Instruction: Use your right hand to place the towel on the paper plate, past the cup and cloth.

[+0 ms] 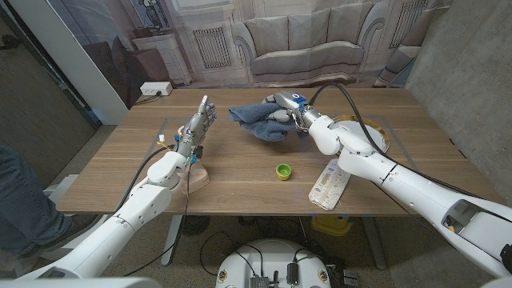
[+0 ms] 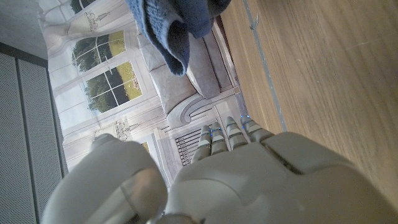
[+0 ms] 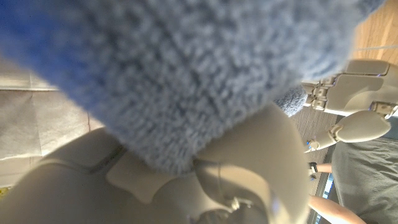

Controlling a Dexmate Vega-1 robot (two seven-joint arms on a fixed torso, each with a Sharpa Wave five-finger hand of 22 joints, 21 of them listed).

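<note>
A blue towel point(image 1: 262, 122) hangs bunched at the far middle of the table, gripped by my right hand point(image 1: 286, 107). Its fuzzy cloth point(image 3: 205, 74) is held between that hand's thumb and fingers in the right wrist view. Whether its lower edge touches the wood I cannot tell. The paper plate point(image 1: 378, 128) lies to the right of the towel, partly hidden behind my right forearm. My left hand point(image 1: 197, 128) stands left of the towel with fingers straight and apart, holding nothing. In the left wrist view the towel point(image 2: 174, 28) hangs beyond my left hand point(image 2: 236, 180).
A small green cup-like piece point(image 1: 283, 170) sits near the front middle. A white packet point(image 1: 328, 186) lies by the front edge, under my right arm. A pale wooden piece point(image 1: 197, 177) sits beneath my left forearm. A person's leg in jeans point(image 1: 16, 200) is at the left edge.
</note>
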